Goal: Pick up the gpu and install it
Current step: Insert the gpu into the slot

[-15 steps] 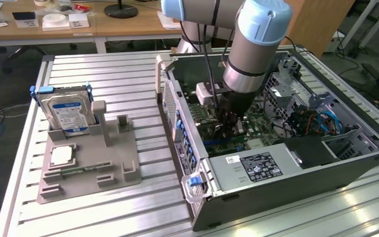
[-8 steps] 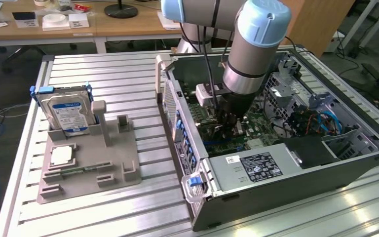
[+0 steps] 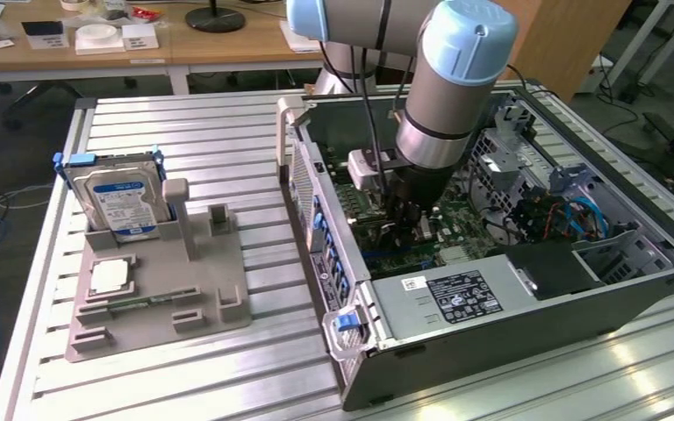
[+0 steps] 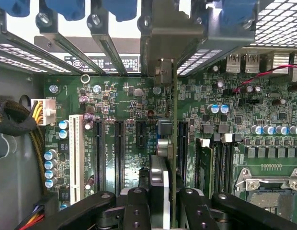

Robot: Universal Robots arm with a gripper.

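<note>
Gripper (image 4: 160, 203) and gpu (image 4: 168, 158), wrist view: the black fingers (image 4: 136, 206) are closed on the card, which stands on edge with its long axis running away from the camera toward the rear slot brackets (image 4: 103, 45). Its lower edge sits over the motherboard (image 4: 129, 96), between the black expansion slots (image 4: 119, 148) and the memory modules (image 4: 206, 163); a white slot (image 4: 75, 153) lies farther aside. Exterior view: the arm (image 3: 448, 96) reaches down into the open computer case (image 3: 490, 342), the gripper (image 3: 402, 230) just above the board, with case walls on every side. At the exterior view's left, well apart, a grey fixture (image 3: 155, 298) holds a hard drive (image 3: 120, 202) on a slatted aluminium table (image 3: 197, 132). Wooden desks (image 3: 138, 48) stand beyond.
</note>
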